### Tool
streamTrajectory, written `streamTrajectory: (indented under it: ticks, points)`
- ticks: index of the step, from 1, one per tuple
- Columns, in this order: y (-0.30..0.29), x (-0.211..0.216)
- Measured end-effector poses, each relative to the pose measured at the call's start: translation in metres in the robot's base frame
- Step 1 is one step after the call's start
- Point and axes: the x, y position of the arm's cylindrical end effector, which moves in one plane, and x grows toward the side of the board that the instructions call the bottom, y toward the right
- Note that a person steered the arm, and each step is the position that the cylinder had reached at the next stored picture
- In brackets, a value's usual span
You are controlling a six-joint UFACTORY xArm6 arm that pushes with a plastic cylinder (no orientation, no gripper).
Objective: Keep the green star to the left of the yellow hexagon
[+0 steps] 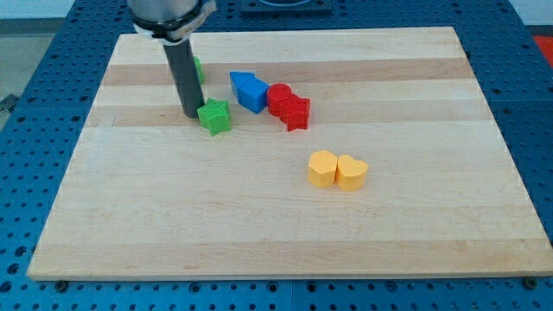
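Broadly, the wooden board (285, 233) lies bare across its bottom half and right side. With no claw fitted, my tip (190, 115) touches the green star (214, 116) on its left, well left of the yellow hexagon (322, 168). Another green block (198, 69) hides behind the rod.

My tip (191, 115) touches green star (214, 116), left of yellow hexagon (322, 169).

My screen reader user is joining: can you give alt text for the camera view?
My tip sits just left of the green star, which lies up and left of the yellow hexagon and yellow heart. Blue and red blocks cluster between, on the wooden board.
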Motion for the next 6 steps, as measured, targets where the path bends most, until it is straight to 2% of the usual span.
streamTrajectory:
  ticks: [1, 2, 3, 4, 6]
  points:
    - [-0.019, -0.031]
    - [-0.001, -0.038]
    - [0.029, -0.029]
    - [0.035, -0.011]
    - [0.035, 0.062]
